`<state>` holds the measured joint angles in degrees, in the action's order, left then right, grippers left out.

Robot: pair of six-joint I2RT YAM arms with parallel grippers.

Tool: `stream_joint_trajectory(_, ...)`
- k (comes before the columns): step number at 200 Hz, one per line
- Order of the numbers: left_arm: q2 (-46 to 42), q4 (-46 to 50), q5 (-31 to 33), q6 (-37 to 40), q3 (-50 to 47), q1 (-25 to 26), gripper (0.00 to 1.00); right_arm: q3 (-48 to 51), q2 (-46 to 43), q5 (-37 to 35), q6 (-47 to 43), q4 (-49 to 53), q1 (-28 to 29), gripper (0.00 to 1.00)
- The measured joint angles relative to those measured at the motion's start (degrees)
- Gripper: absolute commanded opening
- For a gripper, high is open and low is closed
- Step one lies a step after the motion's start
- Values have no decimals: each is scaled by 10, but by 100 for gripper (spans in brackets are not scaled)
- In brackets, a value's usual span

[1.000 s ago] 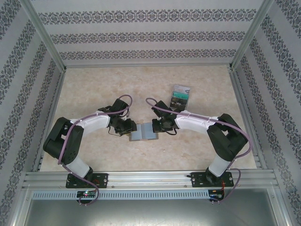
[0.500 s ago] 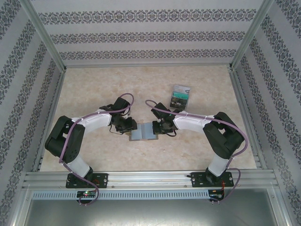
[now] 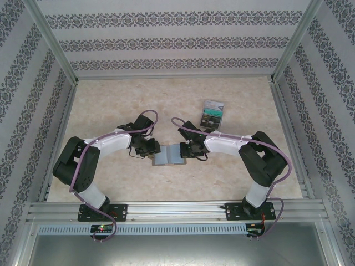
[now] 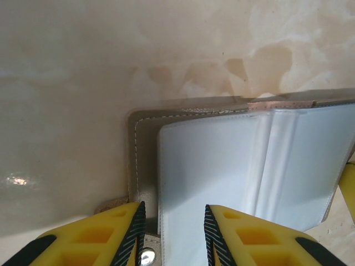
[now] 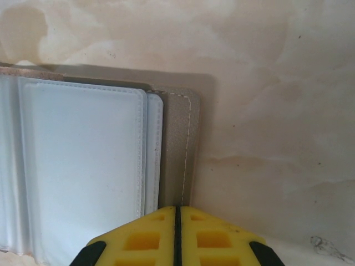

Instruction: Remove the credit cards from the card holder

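Observation:
The card holder (image 3: pixel 168 155) lies opened flat on the table between my two grippers, pale blue-grey sleeves up and grey-brown cover (image 4: pixel 143 160) showing round its edge. My left gripper (image 3: pixel 156 151) is open just above its left end, jaws a little apart on either side of the sleeve's left edge (image 4: pixel 175 221). At the right end, my right gripper (image 3: pixel 183 150) is shut, its tips (image 5: pixel 177 211) resting on the grey-brown border of the card holder (image 5: pixel 83 160). The credit cards are hidden; the sleeves show only pale plastic.
A clear plastic case (image 3: pixel 212 113) with green-and-black contents lies behind the right arm, towards the back right. Patterned walls and metal rails (image 3: pixel 61 127) close the marbled table in on three sides. A rail runs along the near edge.
The right arm's elbow has drawn slightly left and the left wrist has edged a little towards the holder. The card holder has stayed where it was.

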<state>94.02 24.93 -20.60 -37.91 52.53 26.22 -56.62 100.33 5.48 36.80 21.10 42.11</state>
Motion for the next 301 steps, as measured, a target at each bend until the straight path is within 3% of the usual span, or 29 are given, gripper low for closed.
stream_joint_trajectory(227, 17, -44, -109, 18, 23, 26, 36, -15, 16, 7, 4, -6, 5, 0)
stream_joint_trajectory(253, 15, -43, -97, 19, 26, 31, 39, -15, 16, 7, 5, -6, 5, 0)
stream_joint_trajectory(301, -2, -5, -11, 19, 26, 28, 39, -15, 16, 7, 6, -6, 5, 0)
